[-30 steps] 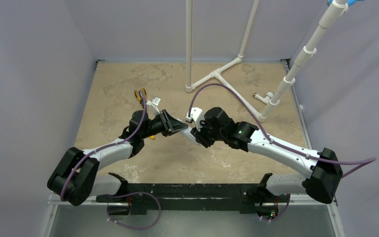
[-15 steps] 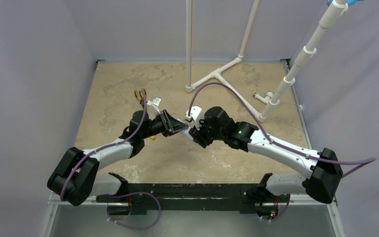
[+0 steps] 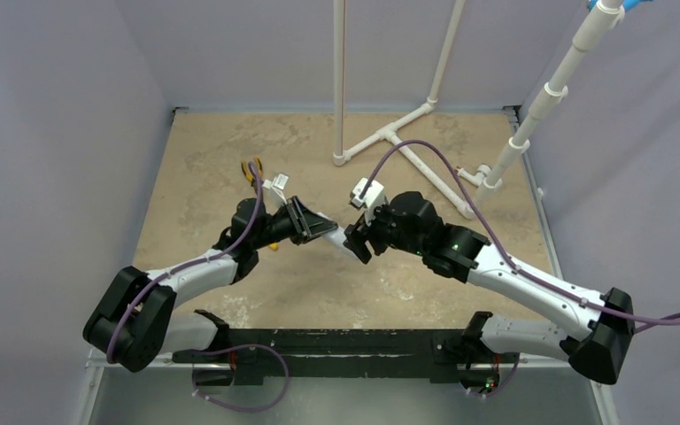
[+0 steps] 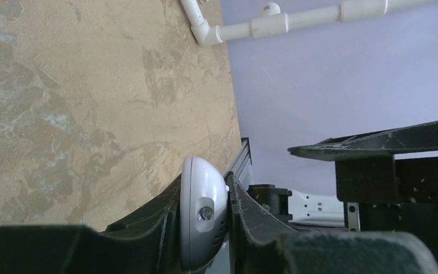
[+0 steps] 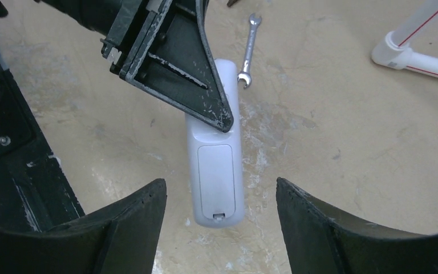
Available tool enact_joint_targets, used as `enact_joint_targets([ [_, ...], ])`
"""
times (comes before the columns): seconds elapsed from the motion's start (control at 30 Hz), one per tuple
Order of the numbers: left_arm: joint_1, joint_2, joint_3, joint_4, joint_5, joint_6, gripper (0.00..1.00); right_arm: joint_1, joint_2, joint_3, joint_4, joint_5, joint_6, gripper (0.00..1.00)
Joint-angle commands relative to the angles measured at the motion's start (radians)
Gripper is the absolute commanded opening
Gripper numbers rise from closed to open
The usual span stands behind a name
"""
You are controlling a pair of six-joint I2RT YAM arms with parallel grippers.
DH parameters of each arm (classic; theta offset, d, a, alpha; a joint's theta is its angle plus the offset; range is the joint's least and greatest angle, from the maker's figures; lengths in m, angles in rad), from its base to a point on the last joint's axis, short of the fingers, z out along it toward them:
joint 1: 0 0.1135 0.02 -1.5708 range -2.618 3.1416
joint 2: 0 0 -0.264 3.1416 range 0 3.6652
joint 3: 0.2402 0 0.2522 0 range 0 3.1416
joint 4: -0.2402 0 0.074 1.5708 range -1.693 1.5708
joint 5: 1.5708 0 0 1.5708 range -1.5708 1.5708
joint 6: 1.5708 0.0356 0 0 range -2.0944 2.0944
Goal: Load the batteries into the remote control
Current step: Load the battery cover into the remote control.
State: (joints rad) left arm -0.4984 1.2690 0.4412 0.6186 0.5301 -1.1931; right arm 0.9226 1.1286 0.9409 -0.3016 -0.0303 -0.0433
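Observation:
The remote control (image 5: 215, 177) is white and hangs above the table with its back up and its battery cover shut. My left gripper (image 3: 323, 228) is shut on its far end. In the left wrist view the remote's rounded end (image 4: 202, 214) sits pinched between my two fingers. My right gripper (image 5: 219, 184) is open, and its fingers stand either side of the remote's near end without touching it. In the top view the right gripper (image 3: 357, 241) faces the left one. The batteries are out of view.
A silver wrench (image 5: 249, 50) lies on the tan table beyond the remote. Yellow-handled pliers (image 3: 252, 168) lie behind the left gripper. A white pipe frame (image 3: 390, 135) stands at the back, and a slanted pipe (image 3: 531, 115) stands at the right.
My right wrist has turned and risen a little. Its gripper stays by the remote's end. The left arm has not moved.

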Motion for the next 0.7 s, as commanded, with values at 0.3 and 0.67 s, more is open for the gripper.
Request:
enact_joint_targets([
  [0.3, -0.005, -0.059, 0.036, 0.037, 0.011, -0.003, 0.0, -0.374, -0.213, -0.249, 0.276, -0.152, 0.569, 0.74],
  [0.67, -0.005, -0.082, 0.05, 0.019, 0.013, 0.0, 0.0, -0.442, -0.229, -0.628, 0.941, -0.358, 1.091, 0.81],
])
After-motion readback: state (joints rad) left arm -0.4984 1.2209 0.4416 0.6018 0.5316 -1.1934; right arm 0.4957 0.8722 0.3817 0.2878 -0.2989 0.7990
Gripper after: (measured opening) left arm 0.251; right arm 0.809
